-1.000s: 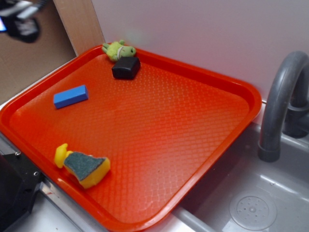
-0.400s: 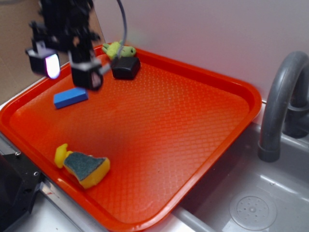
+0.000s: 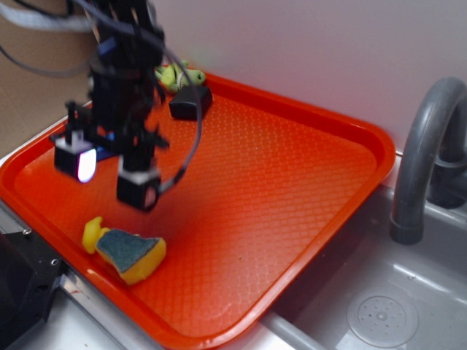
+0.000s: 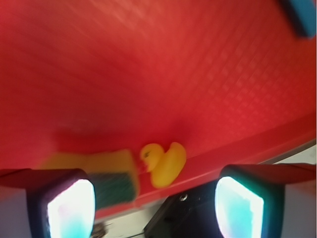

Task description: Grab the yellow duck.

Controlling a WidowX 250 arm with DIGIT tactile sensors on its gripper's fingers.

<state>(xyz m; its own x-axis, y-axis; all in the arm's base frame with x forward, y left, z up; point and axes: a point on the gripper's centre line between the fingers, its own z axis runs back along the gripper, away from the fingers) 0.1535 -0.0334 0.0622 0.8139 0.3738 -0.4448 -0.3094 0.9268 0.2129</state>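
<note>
We keep the hand (image 3: 108, 179) wide open, empty, centre it over yellow duck (image 4: 163, 164), avoiding the touching sponge (image 4: 106, 178).

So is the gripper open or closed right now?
Open. The gripper has its two fingers spread apart above the tray, and the yellow duck shows in the gap.
</note>
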